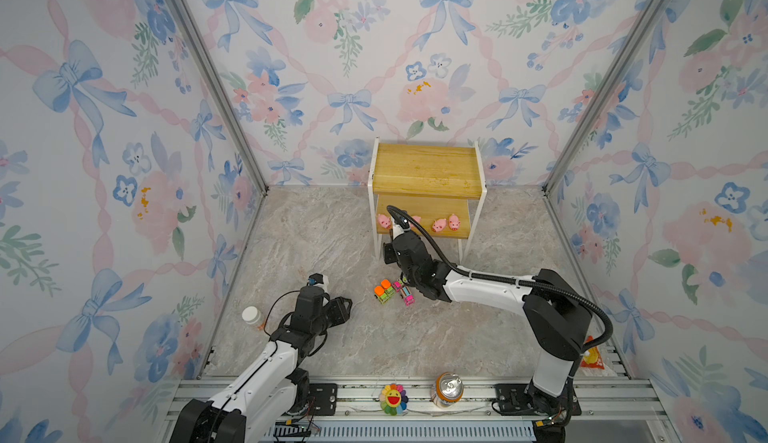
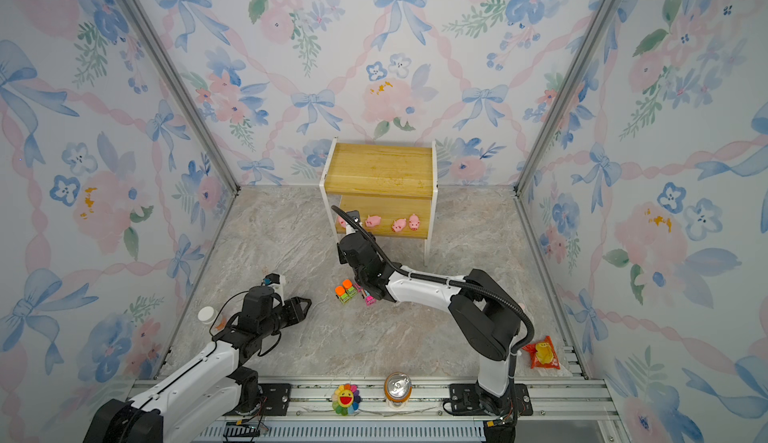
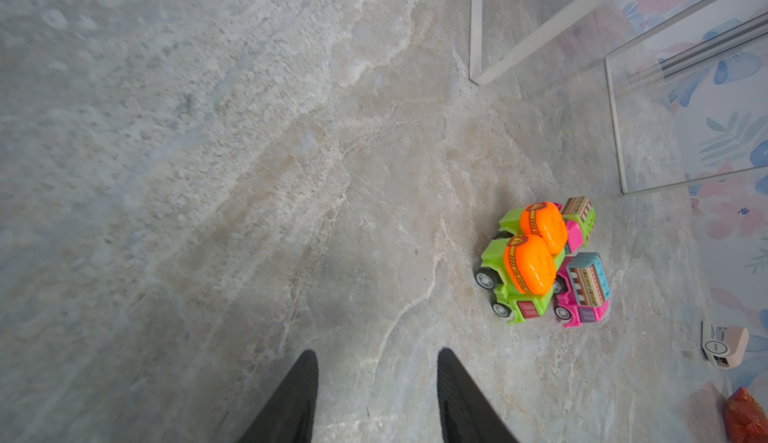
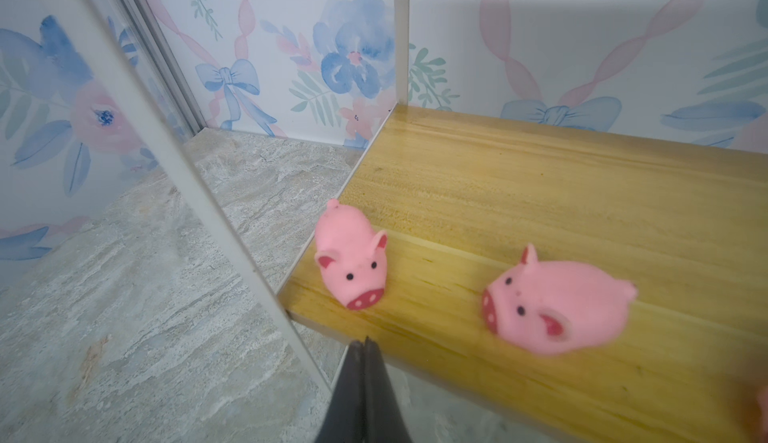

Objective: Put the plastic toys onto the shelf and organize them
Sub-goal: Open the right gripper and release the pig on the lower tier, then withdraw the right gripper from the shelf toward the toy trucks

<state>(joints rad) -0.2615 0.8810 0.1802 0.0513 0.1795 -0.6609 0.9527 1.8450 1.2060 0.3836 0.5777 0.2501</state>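
Note:
The shelf (image 1: 428,170) stands at the back wall, its top board bare. Several pink pigs sit in a row on its lower board (image 4: 540,195); the two leftmost pigs (image 4: 353,262) (image 4: 557,308) show close in the right wrist view. My right gripper (image 4: 365,343) is shut and empty, just off the lower board's front left corner. On the floor, two green trucks with orange tops (image 3: 528,266) and two pink trucks (image 3: 586,291) huddle together, seen in both top views (image 1: 390,291). My left gripper (image 3: 376,357) is open and empty over bare floor, left of the trucks.
A white-capped bottle (image 1: 251,316) stands by the left wall. A small white device (image 1: 318,281) lies by the right wall. A drinks can (image 1: 448,389) and the rainbow flower (image 1: 392,397) sit on the front rail. The red snack packet (image 2: 542,351) lies at the front right.

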